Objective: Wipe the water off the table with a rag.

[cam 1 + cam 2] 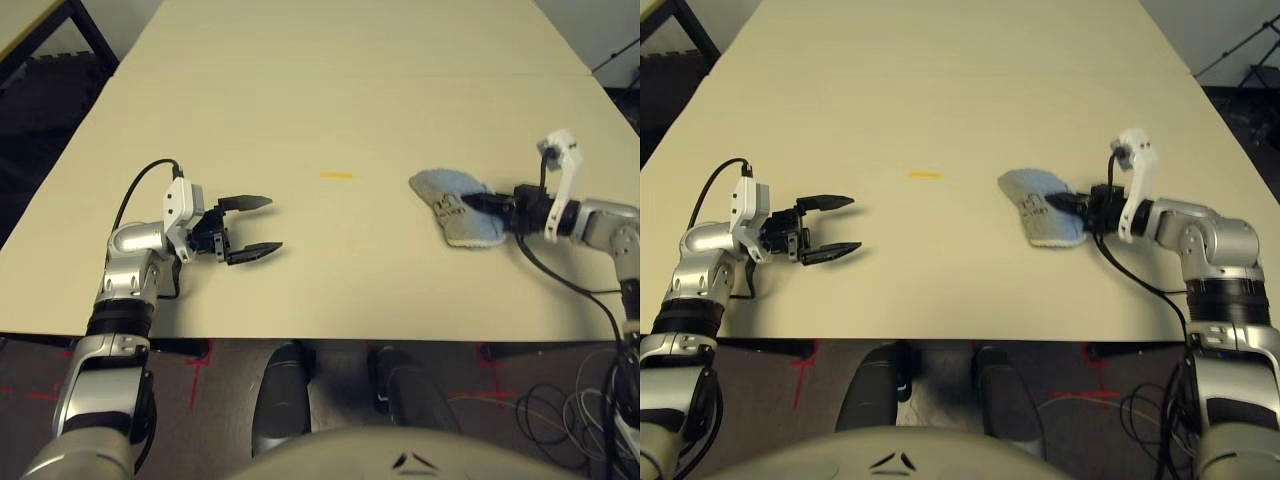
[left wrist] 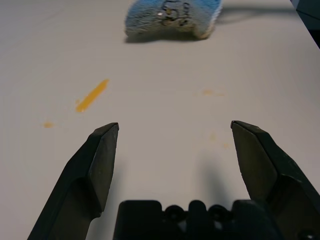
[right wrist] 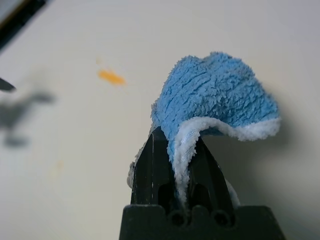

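The blue-grey rag (image 1: 452,203) lies bunched on the cream table (image 1: 320,90) at the right, and my right gripper (image 1: 478,203) is shut on its near edge (image 3: 186,150). A thin yellow-orange streak of water (image 1: 336,176) sits on the table's middle, left of the rag; the left wrist view shows that water streak (image 2: 92,95) with small spots (image 2: 47,124) beside it. My left gripper (image 1: 250,229) hovers open at the left, low over the table, its fingers pointing toward the streak and rag (image 2: 172,17).
A seam line (image 1: 350,72) crosses the table farther back. Dark metal frame and floor (image 1: 40,60) show past the table's left edge. Cables (image 1: 590,400) hang below the front edge at the right.
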Motion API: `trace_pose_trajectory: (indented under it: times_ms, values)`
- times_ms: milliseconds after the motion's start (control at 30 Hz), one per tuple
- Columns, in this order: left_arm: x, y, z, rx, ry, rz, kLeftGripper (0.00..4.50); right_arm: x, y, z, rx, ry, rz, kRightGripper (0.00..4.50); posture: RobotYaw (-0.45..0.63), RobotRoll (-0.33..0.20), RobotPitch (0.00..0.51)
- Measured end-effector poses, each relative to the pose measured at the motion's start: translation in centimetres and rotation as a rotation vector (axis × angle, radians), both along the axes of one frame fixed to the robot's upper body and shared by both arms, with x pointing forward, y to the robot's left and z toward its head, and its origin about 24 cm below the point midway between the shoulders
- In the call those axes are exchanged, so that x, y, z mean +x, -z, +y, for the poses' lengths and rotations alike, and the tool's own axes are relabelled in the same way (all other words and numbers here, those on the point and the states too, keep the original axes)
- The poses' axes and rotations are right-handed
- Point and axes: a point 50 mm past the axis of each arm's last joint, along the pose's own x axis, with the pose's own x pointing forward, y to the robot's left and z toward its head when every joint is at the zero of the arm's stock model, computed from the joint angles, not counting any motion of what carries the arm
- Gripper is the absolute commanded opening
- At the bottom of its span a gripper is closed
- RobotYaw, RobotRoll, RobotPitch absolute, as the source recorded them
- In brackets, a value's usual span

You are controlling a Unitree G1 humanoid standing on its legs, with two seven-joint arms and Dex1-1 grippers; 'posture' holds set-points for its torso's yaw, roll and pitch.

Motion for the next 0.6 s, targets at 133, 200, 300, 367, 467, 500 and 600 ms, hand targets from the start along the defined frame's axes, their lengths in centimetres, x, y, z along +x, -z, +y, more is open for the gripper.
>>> trace_pose_trajectory:
  times_ms: [133,200,300,367,467,500,600]
  values:
    - [0.1,0.5,0.5,0.003,-0.022,0.016,4.5,2.0,-0.9,2.4,0.072,0.004,-0.042,0.06,0.1,0.0,0.142]
    - [0.1,0.6,0.8,0.009,-0.039,0.022,4.5,3.1,-0.9,3.5,0.074,0.012,-0.043,0.06,0.1,0.0,0.142]
    - [0.6,0.4,1.1,0.01,-0.086,0.024,4.5,4.6,-0.2,5.7,0.058,0.003,-0.017,0.06,0.13,0.0,0.139]
    - [1.0,0.1,1.3,-0.002,-0.119,0.015,4.5,5.4,0.3,7.0,0.041,-0.007,0.007,0.06,0.14,0.0,0.14]
    - [1.1,-0.1,1.4,-0.007,-0.133,0.009,4.5,6.1,1.0,7.9,0.014,-0.003,0.03,0.06,0.14,0.0,0.141]
    - [1.1,-0.1,1.4,-0.007,-0.135,0.01,4.5,6.4,1.3,8.1,0.0,-0.001,0.038,0.06,0.15,0.0,0.144]
    - [1.1,-0.1,1.5,-0.006,-0.138,0.01,4.5,6.8,1.6,8.8,-0.027,-0.008,0.046,0.06,0.15,0.0,0.145]
